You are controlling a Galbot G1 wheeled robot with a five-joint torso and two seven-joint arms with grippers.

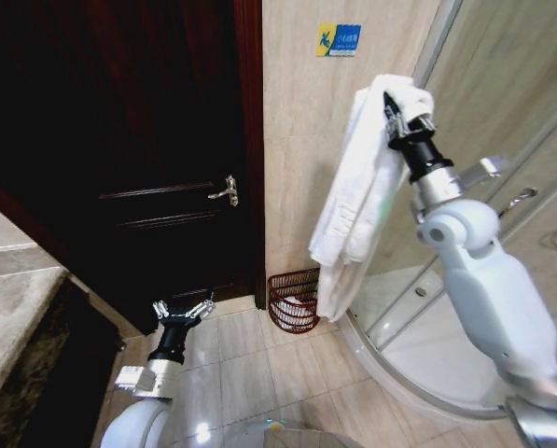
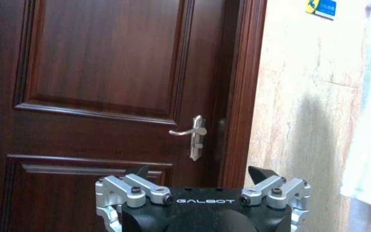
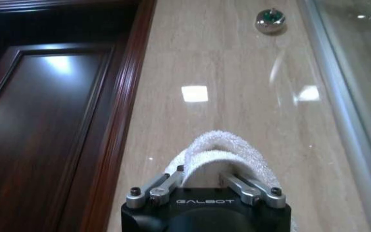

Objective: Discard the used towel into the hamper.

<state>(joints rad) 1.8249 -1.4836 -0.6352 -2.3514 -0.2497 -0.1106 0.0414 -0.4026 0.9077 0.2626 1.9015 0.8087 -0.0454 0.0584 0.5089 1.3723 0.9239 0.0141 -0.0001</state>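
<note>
My right gripper [image 1: 391, 105] is raised high before the beige wall and is shut on the top fold of the white towel [image 1: 357, 187], which hangs down in long folds. In the right wrist view the fingers [image 3: 166, 184] pinch the towel's bunched loop [image 3: 221, 150]. The hamper [image 1: 294, 301], a dark red-brown wire basket, stands on the floor against the wall, just left of the towel's lower end. My left gripper [image 1: 183, 312] is well above the floor in front of the door, open and holding nothing; the left wrist view shows its fingers [image 2: 137, 183] spread apart.
A dark wooden door [image 1: 138, 159] with a metal lever handle [image 1: 226, 192] fills the left. A curved glass shower enclosure [image 1: 483, 280] stands at the right. A stone counter [image 1: 7, 308] is at the near left. Tiled floor [image 1: 250, 373] lies open between.
</note>
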